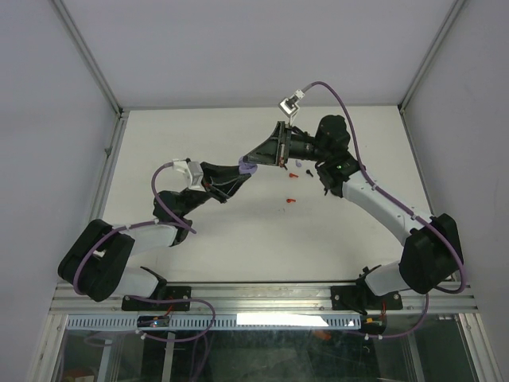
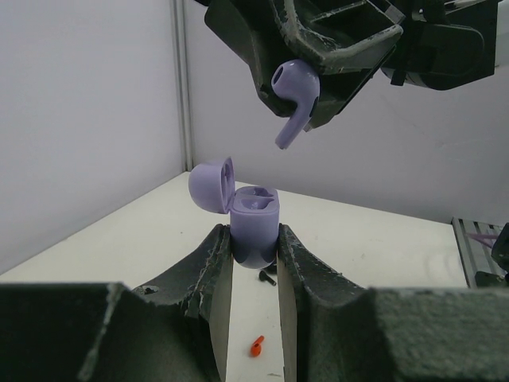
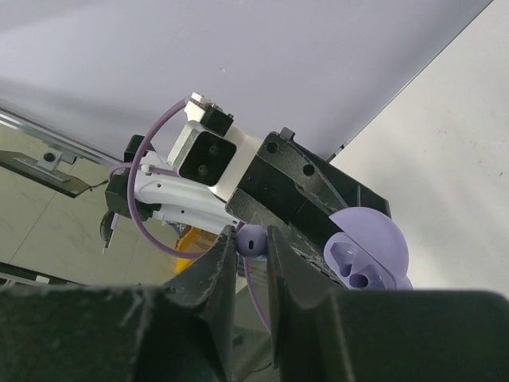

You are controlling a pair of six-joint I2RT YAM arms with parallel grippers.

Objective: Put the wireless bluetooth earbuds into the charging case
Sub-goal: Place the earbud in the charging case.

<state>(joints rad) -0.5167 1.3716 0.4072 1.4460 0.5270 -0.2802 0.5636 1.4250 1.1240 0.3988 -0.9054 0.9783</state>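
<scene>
Because my right claw [image 3: 253,243] is clenched on only the bulb of the small lilac plastic stemmed earbud [image 2: 293,97], with the stem dangling free beneath my fingers, I judge the main risk to be a crooked entry. If the stem comes down off the line of its socket, it could catch the rim and twist in my grip or pop loose. Letting go too high would likely bounce it onto the white table [image 2: 374,239] below both claws. My left claw [image 2: 254,248] is grasping the lilac rounded plastic charging case [image 2: 256,216] by its lower body, directly under the right claw and apart from the earbud. A hard push from above could slide the case down between those fingers. The case's domed lid [image 2: 211,183] stands hinged open to one side, and from the right wrist view its two sockets look empty. A tiny red earbud [image 2: 256,344] and a black earbud [image 2: 267,277] lie loose on the table beneath the left claw.
</scene>
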